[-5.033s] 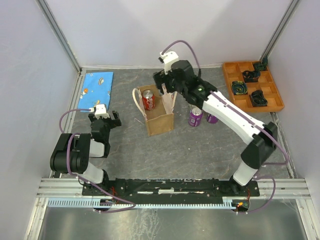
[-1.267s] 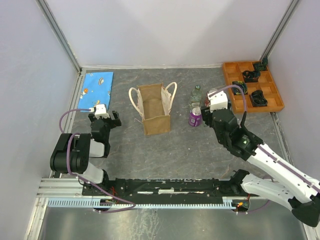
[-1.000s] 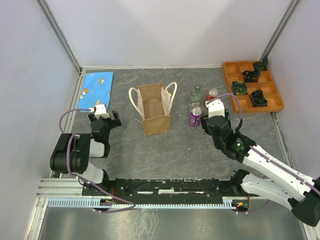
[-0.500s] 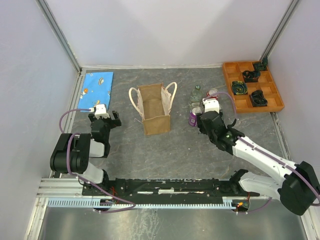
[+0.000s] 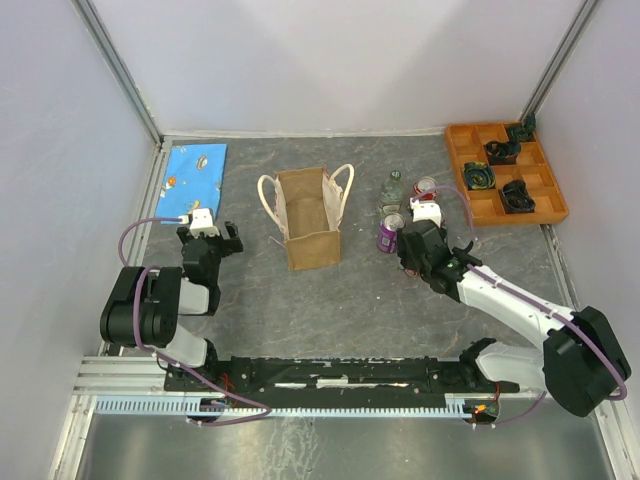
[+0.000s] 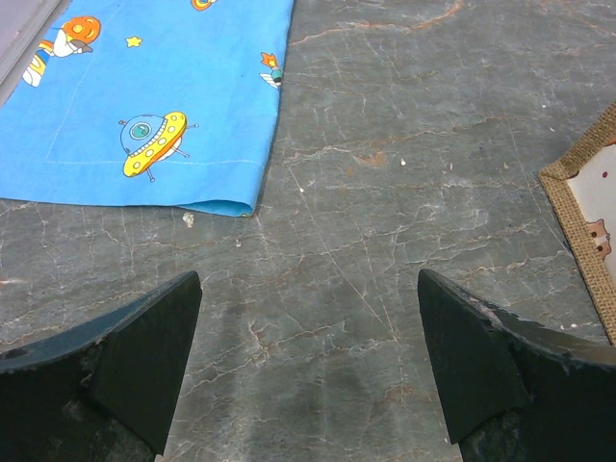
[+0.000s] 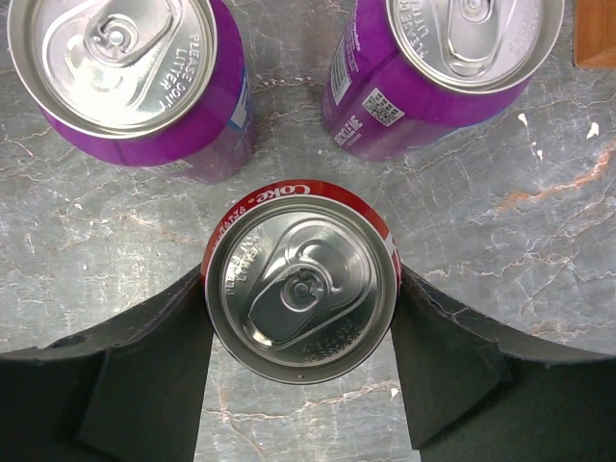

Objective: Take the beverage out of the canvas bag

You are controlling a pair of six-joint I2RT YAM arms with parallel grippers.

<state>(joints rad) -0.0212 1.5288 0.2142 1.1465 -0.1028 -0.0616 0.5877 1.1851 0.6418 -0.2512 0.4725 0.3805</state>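
Observation:
The tan canvas bag [image 5: 312, 243] stands upright in the middle of the table, handles spread, and only its pale lining shows inside. Its edge also shows in the left wrist view [image 6: 589, 207]. My right gripper [image 7: 301, 289] is shut on an upright red Coke can [image 7: 301, 294], with a finger against each side. In the top view this gripper [image 5: 410, 248] is right of the bag, beside a purple can [image 5: 388, 233], and the wrist hides the Coke can. My left gripper [image 6: 308, 279] is open and empty over bare table, left of the bag [image 5: 207, 242].
Two purple cans [image 7: 125, 67] [image 7: 452, 58] stand just beyond the Coke can. A clear bottle [image 5: 392, 190] and a red-sided can [image 5: 425, 187] stand behind them. An orange compartment tray [image 5: 458, 165] is at the back right. A blue printed cloth [image 5: 195, 170] [image 6: 144, 96] lies at the back left.
Five seconds ago a red can stood in the bag with my right gripper over it; the bag now looks empty. In the last second my right gripper moved down beside the purple can.

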